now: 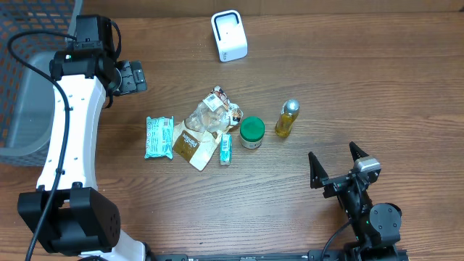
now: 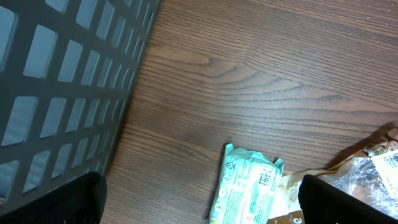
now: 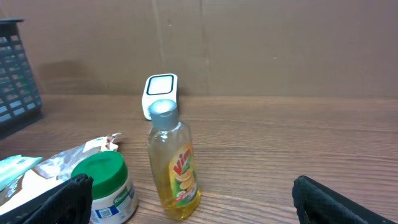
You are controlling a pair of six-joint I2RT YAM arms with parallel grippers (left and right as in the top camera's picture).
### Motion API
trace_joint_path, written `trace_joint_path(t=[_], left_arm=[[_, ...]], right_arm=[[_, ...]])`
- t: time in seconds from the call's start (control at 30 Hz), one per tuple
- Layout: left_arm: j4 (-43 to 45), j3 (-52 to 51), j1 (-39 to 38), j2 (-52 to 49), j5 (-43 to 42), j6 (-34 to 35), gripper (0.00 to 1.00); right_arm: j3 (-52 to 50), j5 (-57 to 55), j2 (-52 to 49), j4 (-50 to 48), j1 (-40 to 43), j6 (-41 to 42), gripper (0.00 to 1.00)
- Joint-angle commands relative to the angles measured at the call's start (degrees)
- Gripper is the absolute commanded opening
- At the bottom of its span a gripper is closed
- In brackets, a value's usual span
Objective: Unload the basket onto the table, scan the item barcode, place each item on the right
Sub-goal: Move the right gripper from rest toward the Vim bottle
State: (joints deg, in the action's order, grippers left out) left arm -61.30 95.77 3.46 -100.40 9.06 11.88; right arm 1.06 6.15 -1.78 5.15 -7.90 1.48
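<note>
Both jaws gape, holding nothing: left gripper (image 1: 136, 77) near the basket (image 1: 18, 123), right gripper (image 1: 332, 159) by the table's front edge. Packet (image 1: 159, 136), bag (image 1: 203, 127), jar (image 1: 251, 132) and bottle (image 1: 287, 119) cluster mid-table, well apart from the scanner (image 1: 229, 35).

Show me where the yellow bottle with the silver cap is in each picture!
Overhead: yellow plastic bottle with silver cap, right of centre.
Left wrist: not in it.
Right wrist: centre, standing upright.
Shared landmark: green-lidded white jar, just left of it in both.
</note>
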Motion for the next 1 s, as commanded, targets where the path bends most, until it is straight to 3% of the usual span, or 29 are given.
trace_joint_path(t=[0.0,0.53,0.97], left_arm=[[0.07,1.03,-0.11,0.44,0.35,-0.09,1.0],[0.04,1.03,-0.11,0.44,0.35,-0.09,1.0],[0.04,1.03,-0.11,0.44,0.35,-0.07,1.0]], right_arm=[[-0.26,-2.62,0.2,-0.07,0.0,-0.04,1.0],[-0.26,-2.29,0.15,-0.26,0.0,0.04,1.0],[3.08,8.96,0.15,-1.57,0.0,1.75,1.0]])
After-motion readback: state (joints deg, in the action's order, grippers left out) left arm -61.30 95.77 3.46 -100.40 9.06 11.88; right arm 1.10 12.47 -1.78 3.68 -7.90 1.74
